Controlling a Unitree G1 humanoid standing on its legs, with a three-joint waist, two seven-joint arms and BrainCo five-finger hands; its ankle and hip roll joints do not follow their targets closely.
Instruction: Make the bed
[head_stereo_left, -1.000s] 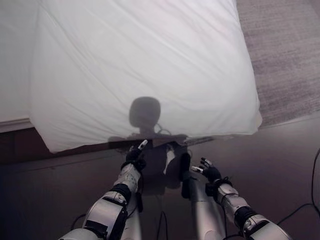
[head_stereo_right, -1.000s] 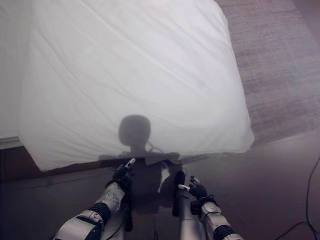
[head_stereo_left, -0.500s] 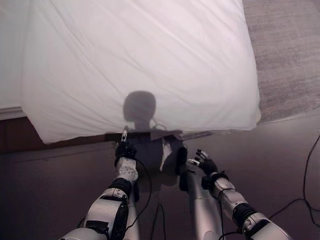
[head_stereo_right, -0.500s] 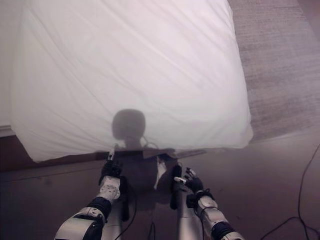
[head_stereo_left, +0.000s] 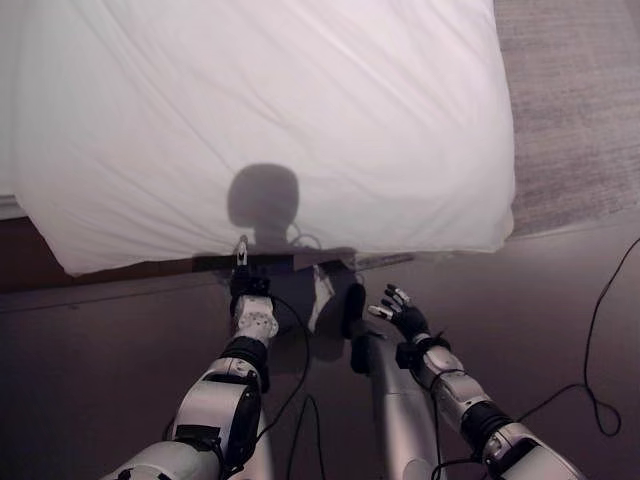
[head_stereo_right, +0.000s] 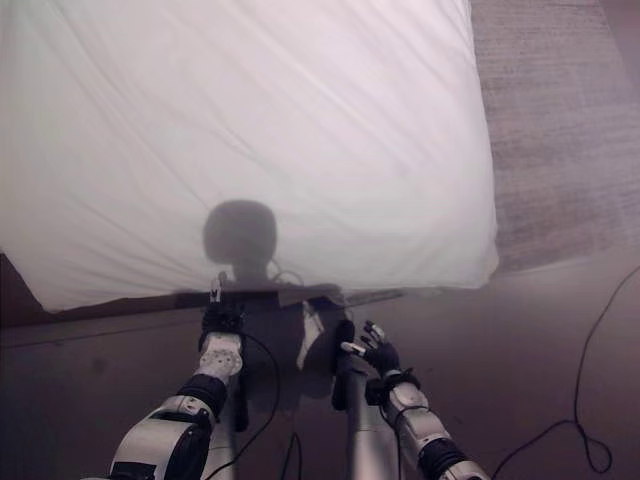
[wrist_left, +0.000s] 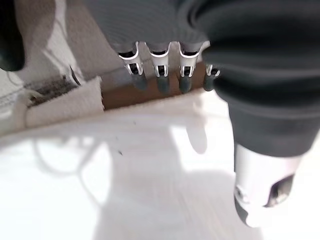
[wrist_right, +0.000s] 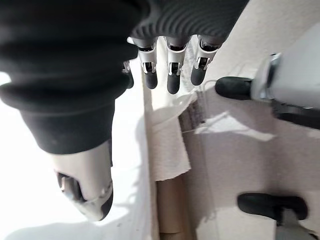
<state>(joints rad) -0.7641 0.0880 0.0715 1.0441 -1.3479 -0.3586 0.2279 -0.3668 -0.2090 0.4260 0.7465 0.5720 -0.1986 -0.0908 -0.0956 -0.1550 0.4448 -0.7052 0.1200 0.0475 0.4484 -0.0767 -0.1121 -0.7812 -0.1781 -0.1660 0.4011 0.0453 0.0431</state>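
Observation:
A white duvet (head_stereo_left: 270, 110) lies spread over the bed, lightly creased, and its near edge hangs over the foot of the bed. My left hand (head_stereo_left: 246, 285) reaches up to that edge with straight fingers (wrist_left: 161, 75). Their tips are at the brown bed frame strip (wrist_left: 150, 95) just under the white cloth, and the hand is open and holds nothing. My right hand (head_stereo_left: 404, 318) hovers over the dark floor a little short of the edge. Its fingers (wrist_right: 172, 75) are relaxed and spread, with nothing in them.
Grey carpet (head_stereo_left: 570, 100) runs along the bed's right side. Dark floor (head_stereo_left: 90, 380) lies in front of the bed. The brown bed base (head_stereo_left: 15, 250) shows at the left under the duvet. A small white cloth piece (wrist_right: 167, 150) hangs under the near edge between my hands.
The camera has shifted, so the bed sits further left in the picture. My left hand has stretched forward to the duvet's near edge. My right hand has moved slightly towards it.

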